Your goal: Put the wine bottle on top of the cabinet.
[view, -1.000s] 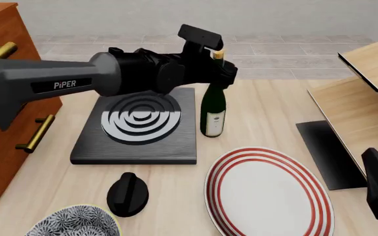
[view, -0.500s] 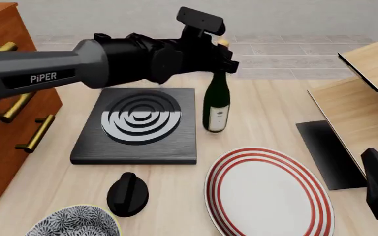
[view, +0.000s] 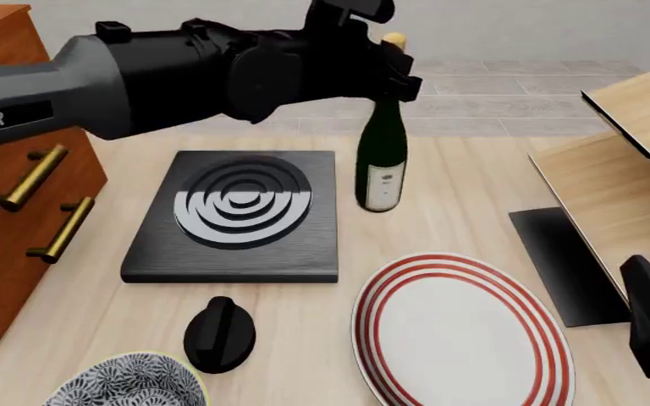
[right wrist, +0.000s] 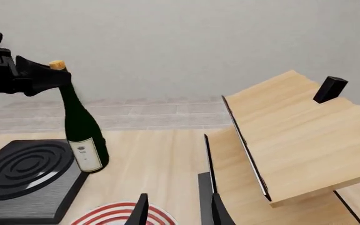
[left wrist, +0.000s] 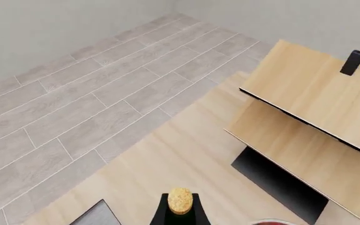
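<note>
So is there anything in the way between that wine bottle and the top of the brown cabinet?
Nothing visible blocks it. The wine bottle hangs by its neck in the left gripper, and the cabinet stands at the table's left edge. Only the low black ringed slab lies between them, well below the cabinet top. That top is mostly out of frame.

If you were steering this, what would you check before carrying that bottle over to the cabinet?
1. Grip on the bottle: the left gripper sits at the neck just under the cork; ok, and the fingers themselves are visible.
2. Bottle off the table: cannot tell; its base looks at or just above the wood.
3. Bottle upright: slightly tilted in the right wrist view; ok for now.
4. Path to the cabinet: the black slab lies between; ok only if lifted higher.
5. Cabinet top free: cannot tell, only a corner shows.
6. Right gripper: open, low near the plate, out of the way; ok.
</note>
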Robot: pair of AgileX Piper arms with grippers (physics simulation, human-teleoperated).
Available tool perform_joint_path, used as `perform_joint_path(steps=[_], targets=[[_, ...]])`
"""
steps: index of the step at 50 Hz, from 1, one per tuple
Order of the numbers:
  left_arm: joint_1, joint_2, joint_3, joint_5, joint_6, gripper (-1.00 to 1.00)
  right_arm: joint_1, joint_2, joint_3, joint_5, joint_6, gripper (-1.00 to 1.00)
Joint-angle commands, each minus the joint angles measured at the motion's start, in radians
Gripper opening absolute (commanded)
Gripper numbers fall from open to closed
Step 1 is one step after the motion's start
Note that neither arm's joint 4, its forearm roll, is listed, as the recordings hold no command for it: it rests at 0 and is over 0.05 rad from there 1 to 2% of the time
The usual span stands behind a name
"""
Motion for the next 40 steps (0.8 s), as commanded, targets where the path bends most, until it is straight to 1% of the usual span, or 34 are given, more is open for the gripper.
perform_joint_path(steps=[1,4,11,18,19,20,22,30,33,37,40], targets=[[-0.021,-0.104,0.074,-0.031,0.012,-1.00,-0.001,0.000,0.000,0.001,0.001,1.00],[-0.022,-0.135,0.100,-0.042,0.001,-1.00,-0.001,0.000,0.000,0.001,0.000,1.00],[-0.036,-0.207,0.153,-0.048,0.005,-1.00,-0.001,0.000,0.000,-0.001,-0.002,1.00],[-0.044,-0.266,0.181,-0.050,0.002,-1.00,-0.002,0.000,0.000,-0.003,-0.005,1.00],[-0.042,-0.282,0.185,-0.051,-0.024,-1.00,-0.002,0.000,0.000,-0.002,-0.005,1.00],[-0.041,-0.292,0.184,-0.045,-0.035,-1.00,-0.002,0.000,0.000,-0.002,-0.006,1.00],[-0.041,-0.313,0.190,-0.033,-0.017,-1.00,-0.001,0.000,-0.001,-0.001,-0.008,1.00],[-0.061,-0.418,0.205,0.027,-0.008,-1.00,0.001,0.000,-0.001,-0.003,-0.020,1.00],[-0.063,-0.446,0.210,0.047,0.031,-1.00,-0.004,0.000,-0.001,-0.011,-0.023,1.00],[-0.065,-0.477,0.207,0.073,0.018,-1.00,-0.004,0.000,-0.001,-0.011,-0.024,1.00],[-0.070,-0.502,0.223,0.086,0.030,-1.00,-0.005,0.000,-0.001,-0.010,-0.024,1.00]])
